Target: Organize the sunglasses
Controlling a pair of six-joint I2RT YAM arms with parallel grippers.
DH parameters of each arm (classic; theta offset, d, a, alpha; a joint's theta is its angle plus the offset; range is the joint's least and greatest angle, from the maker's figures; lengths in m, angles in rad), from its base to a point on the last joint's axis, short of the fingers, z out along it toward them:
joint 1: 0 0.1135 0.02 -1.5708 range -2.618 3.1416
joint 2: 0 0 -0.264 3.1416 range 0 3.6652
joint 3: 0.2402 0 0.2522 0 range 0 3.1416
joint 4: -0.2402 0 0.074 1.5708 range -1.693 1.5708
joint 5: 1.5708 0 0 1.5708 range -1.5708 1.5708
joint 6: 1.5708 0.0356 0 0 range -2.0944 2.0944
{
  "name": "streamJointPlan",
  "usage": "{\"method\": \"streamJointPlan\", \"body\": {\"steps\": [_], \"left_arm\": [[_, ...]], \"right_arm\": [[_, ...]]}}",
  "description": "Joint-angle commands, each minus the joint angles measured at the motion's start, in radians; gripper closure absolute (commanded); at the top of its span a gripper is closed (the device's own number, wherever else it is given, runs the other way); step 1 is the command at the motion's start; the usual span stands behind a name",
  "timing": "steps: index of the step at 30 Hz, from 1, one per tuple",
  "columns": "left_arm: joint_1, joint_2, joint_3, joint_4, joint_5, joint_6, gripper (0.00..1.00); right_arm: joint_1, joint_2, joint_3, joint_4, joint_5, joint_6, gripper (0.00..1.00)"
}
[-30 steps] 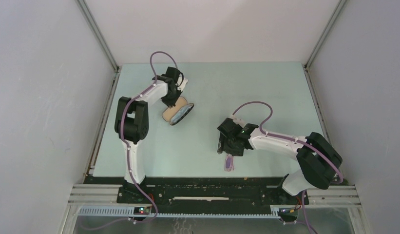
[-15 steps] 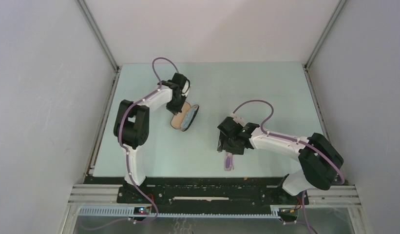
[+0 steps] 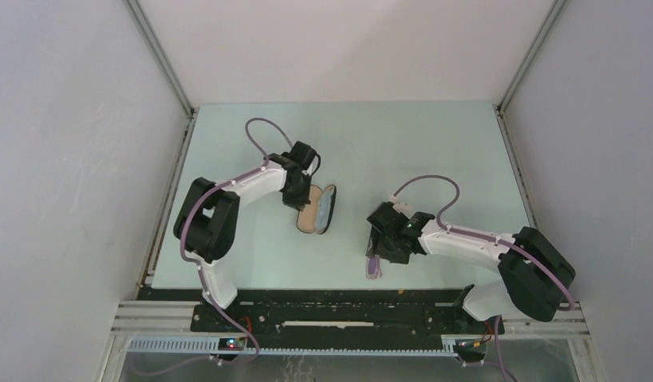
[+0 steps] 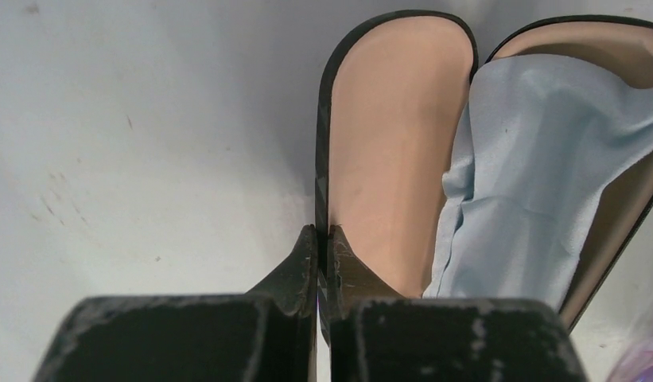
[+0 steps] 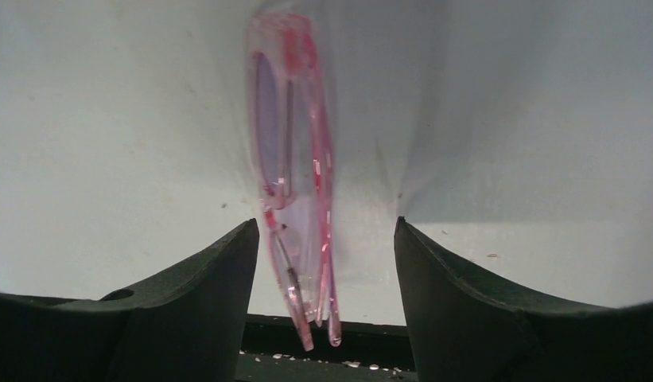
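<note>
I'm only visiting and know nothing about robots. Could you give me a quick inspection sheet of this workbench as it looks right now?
Surface: pale green table, with faint scuffs and specks.
Job's things: pink-framed sunglasses, folded, lying near the front edge.
Clutter: black case lying open, tan lining up; a light blue cloth in its other half.
Hands: left hand shut on the case's rim; right hand open, one finger on each side of the sunglasses.
Cables: purple cables looped along both arms.
Surroundings: plain white walls and metal frame rails.
</note>
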Motion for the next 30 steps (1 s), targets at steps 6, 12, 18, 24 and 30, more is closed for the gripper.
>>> {"method": "streamJointPlan", "body": {"steps": [6, 12, 18, 24, 30], "left_arm": [[-0.067, -0.16, -0.133, 0.101, 0.006, -0.18, 1.0], [-0.137, -0.189, -0.176, 0.108, -0.011, -0.22, 1.0], [-0.192, -0.171, -0.187, 0.089, -0.039, -0.238, 1.0], [-0.233, -0.178, -0.174, 0.053, -0.128, -0.261, 1.0], [-0.241, -0.178, -0.16, 0.036, -0.135, -0.268, 0.97]], "right_arm": [[-0.013, -0.032, -0.068, 0.129, -0.021, 0.085, 0.31], [-0.027, -0.001, -0.071, 0.17, -0.023, 0.107, 0.36], [-0.029, -0.004, -0.07, 0.16, 0.002, 0.124, 0.5], [-0.04, -0.035, -0.083, 0.159, 0.02, 0.125, 0.58], [-0.048, -0.028, -0.083, 0.169, 0.012, 0.118, 0.62]]}}
